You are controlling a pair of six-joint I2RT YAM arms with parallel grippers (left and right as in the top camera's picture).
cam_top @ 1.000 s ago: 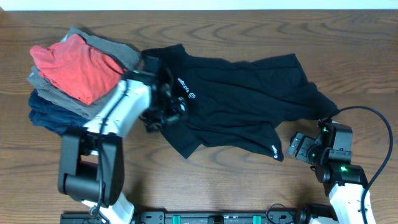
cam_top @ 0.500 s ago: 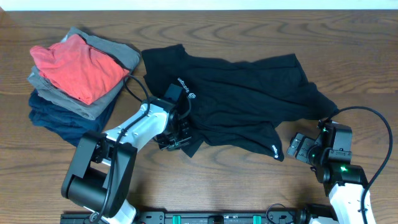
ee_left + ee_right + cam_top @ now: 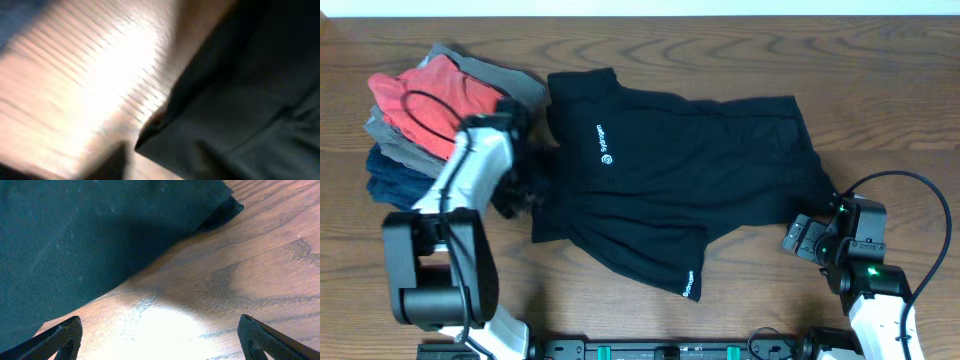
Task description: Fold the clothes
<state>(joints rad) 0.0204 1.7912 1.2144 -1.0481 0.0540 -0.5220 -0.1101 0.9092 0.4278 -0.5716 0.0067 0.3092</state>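
Lying spread on table (image 3: 740, 40): black shirt (image 3: 690, 170), beside stack (image 3: 395, 105).

A wooden table (image 3: 720, 40) carries a spread black shirt (image 3: 720, 160) — beside it, a folded stack (image 3: 392, 150).

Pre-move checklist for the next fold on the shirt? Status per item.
1. shirt spread out, fully on table: ok.
2. right gripper open, empty, beside shirt edge: ok.
3. left gripper grip on shirt: cannot tell, its wrist view is blurred.
4. shirt apart from folded stack: cannot tell, left arm covers the gap.
5. logo side up: ok.
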